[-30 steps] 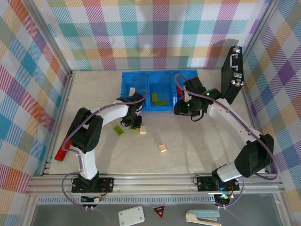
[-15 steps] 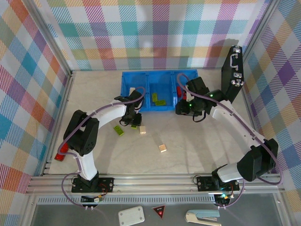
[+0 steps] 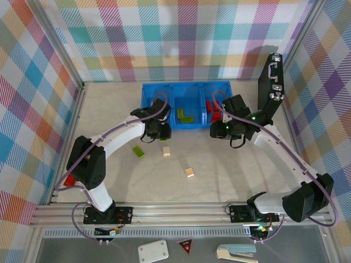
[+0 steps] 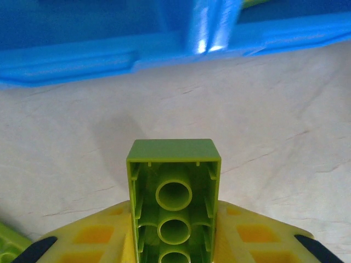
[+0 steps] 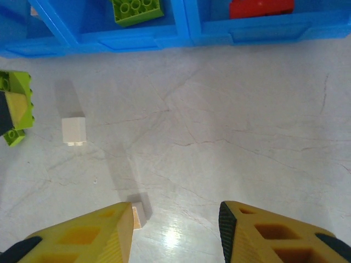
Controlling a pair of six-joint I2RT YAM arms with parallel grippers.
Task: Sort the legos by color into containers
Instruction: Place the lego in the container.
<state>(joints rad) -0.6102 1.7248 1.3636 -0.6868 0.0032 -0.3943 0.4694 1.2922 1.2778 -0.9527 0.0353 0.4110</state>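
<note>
Left wrist view: the left jaws are clamped tight on a lime green studded plastic brick [image 4: 174, 181], its hollow underside toward the camera, close before the bright blue plastic three-compartment tray [image 4: 109, 55].

The held brick sits over the pale marbled worktop [image 4: 274, 137], with the tray's near wall and one divider straight ahead of the left jaws; a second lime green brick [image 4: 7, 241] lies low to their left. The right jaws stand partly apart with nothing between them, over the worktop, the tray ahead of them. Ahead and left of them a lime green brick in the middle compartment [image 5: 137, 10] shows, and ahead a red plastic brick [image 5: 261, 6] in the right compartment. A small pale tan brick [image 5: 74, 130] lies further left on the worktop, and another tan brick [image 5: 137, 215] peeps out at the edge of their left finger.
</note>
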